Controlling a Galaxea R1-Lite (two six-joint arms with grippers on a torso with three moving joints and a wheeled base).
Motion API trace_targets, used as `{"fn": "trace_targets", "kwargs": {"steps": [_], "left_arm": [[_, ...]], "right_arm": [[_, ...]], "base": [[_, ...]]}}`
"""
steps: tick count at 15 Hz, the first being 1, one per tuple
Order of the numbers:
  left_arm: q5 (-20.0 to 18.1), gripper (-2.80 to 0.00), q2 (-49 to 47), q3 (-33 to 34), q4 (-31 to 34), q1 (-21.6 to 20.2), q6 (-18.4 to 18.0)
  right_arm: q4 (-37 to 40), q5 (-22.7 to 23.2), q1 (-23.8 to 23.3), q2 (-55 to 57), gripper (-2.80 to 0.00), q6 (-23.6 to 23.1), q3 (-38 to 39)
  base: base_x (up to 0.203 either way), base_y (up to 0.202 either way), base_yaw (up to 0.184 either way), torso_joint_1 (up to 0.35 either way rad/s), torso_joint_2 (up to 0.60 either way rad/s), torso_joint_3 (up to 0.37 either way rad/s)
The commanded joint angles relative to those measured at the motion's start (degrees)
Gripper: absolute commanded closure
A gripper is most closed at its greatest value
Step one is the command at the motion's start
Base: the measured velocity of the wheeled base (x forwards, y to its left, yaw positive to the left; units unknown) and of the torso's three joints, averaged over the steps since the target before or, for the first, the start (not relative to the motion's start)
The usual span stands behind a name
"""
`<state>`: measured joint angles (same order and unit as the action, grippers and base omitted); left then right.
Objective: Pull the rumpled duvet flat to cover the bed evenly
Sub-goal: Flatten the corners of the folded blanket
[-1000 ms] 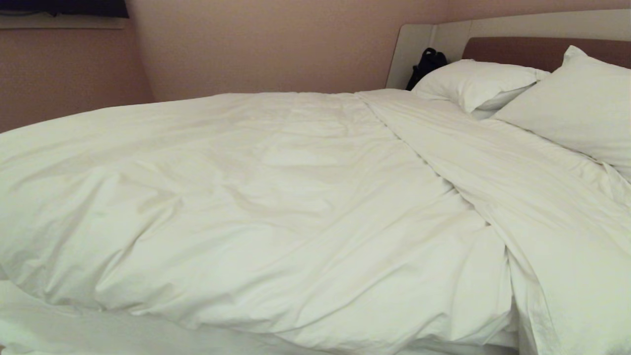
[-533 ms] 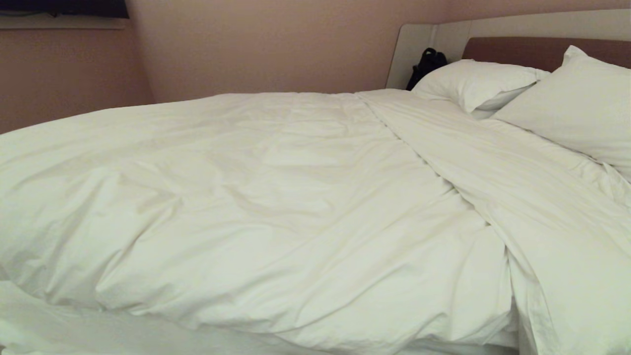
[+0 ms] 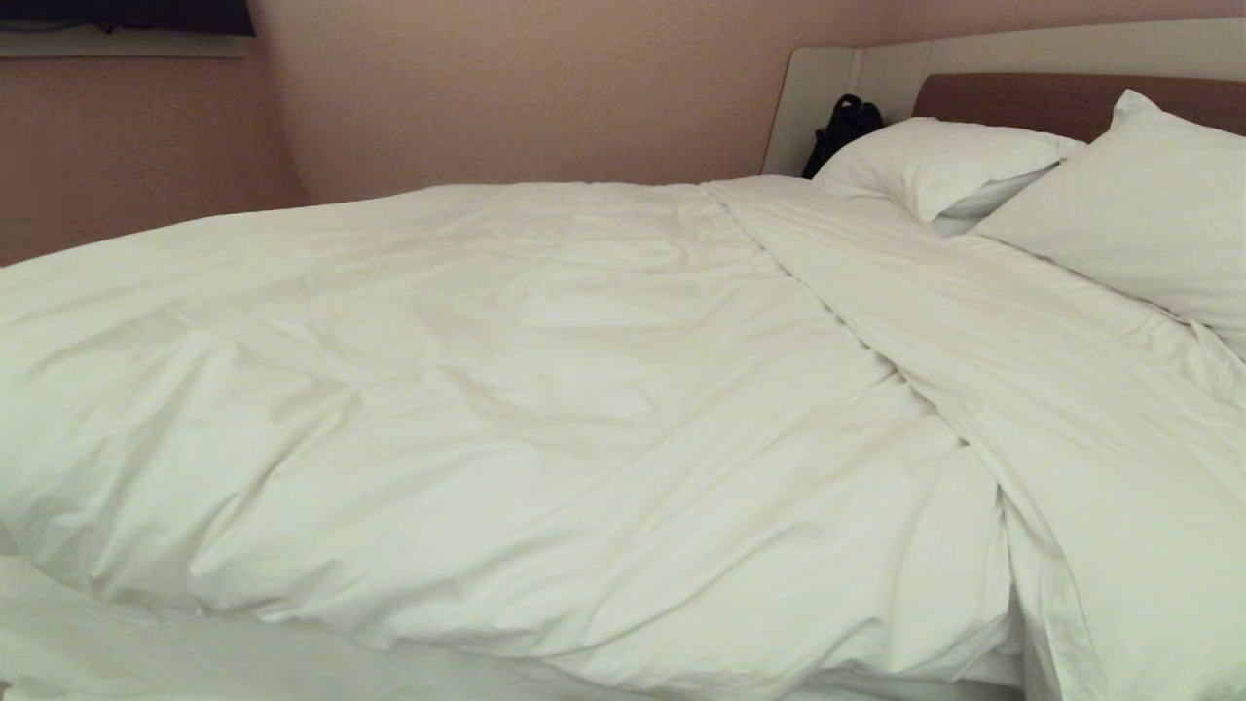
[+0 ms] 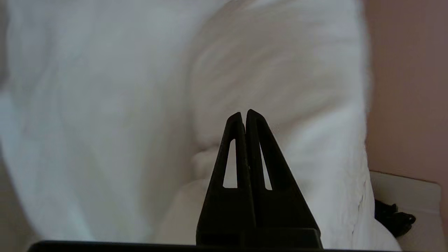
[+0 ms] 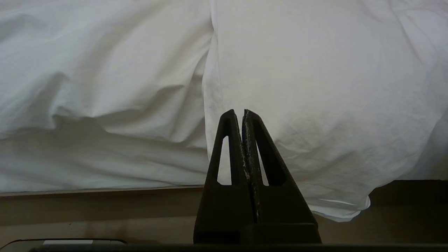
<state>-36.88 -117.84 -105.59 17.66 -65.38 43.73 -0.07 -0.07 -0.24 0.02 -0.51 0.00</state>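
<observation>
The white duvet (image 3: pixel 506 409) lies rumpled on the bed (image 3: pixel 1071 97), bunched toward five o'clock. The left hand (image 4: pixel 244 113) is pinched closed, apparently empty; it likely needs a fresh hold on an edge.

bed (image 3: pixel 1071 97) | on it: rumpled duvet (image 3: pixel 545 409); two pillows (image 3: pixel 949 161)

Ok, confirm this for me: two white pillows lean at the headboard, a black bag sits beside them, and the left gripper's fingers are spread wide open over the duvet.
One detail is wrong: the left gripper is shut, fingertips pressed together with no fabric between them, as the left wrist view shows. The rest holds: two white pillows lean at the headboard, a black bag beside them, with the duvet below.
</observation>
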Motion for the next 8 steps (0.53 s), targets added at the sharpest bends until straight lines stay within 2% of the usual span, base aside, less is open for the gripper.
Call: {"fn": "trace_targets", "kwargs": {"steps": [1, 3, 5, 8], "left_arm": [[-0.3, 0.0, -7.5, -0.3, 5.0, -0.8, 0.0], [-0.1, 0.0, -10.8, 0.2, 6.6, -0.3, -2.3], [-0.1, 0.0, -11.4, 1.4, 6.6, 0.5, -8.8], [-1.6, 0.0, -11.1, 4.7, 5.2, 1.0, -32.0]], "right_arm": [[0.0, 0.0, 0.0, 0.0, 0.0, 0.0, 0.0], [0.0, 0.0, 0.0, 0.0, 0.0, 0.0, 0.0], [0.0, 0.0, 0.0, 0.0, 0.0, 0.0, 0.0], [0.0, 0.0, 0.0, 0.0, 0.0, 0.0, 0.0]], "base": [[0.0, 0.0, 0.0, 0.0, 0.0, 0.0], [0.0, 0.0, 0.0, 0.0, 0.0, 0.0], [0.0, 0.0, 0.0, 0.0, 0.0, 0.0], [0.0, 0.0, 0.0, 0.0, 0.0, 0.0]]}}
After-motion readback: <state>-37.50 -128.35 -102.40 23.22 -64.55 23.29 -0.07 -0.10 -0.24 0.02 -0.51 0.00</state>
